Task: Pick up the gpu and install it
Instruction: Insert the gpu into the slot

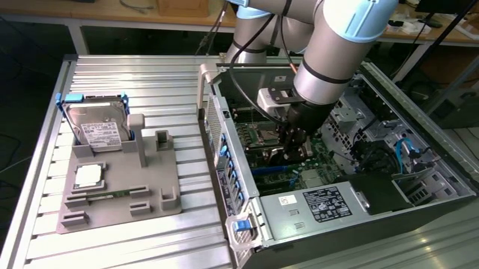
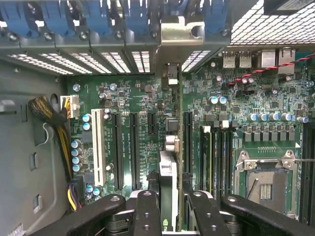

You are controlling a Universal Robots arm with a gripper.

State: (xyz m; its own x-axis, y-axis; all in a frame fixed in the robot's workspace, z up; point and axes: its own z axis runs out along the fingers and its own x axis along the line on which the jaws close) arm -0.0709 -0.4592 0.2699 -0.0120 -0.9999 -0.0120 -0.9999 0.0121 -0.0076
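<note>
Thin flat dark gpu card with silvery metal end bracket is already picked up. It is inside the open dark grey computer tower case, standing on edge over the green motherboard, parallel to and just beside a long black expansion slot. I can't tell if it is fully seated, so I judge install as in progress. Its long axis runs along the slot, with the bracket end pointing at the case's rear slot wall with blue latches. The black two-finger gripper is clamped on the gpu card's near end, one finger on each face.
</note>
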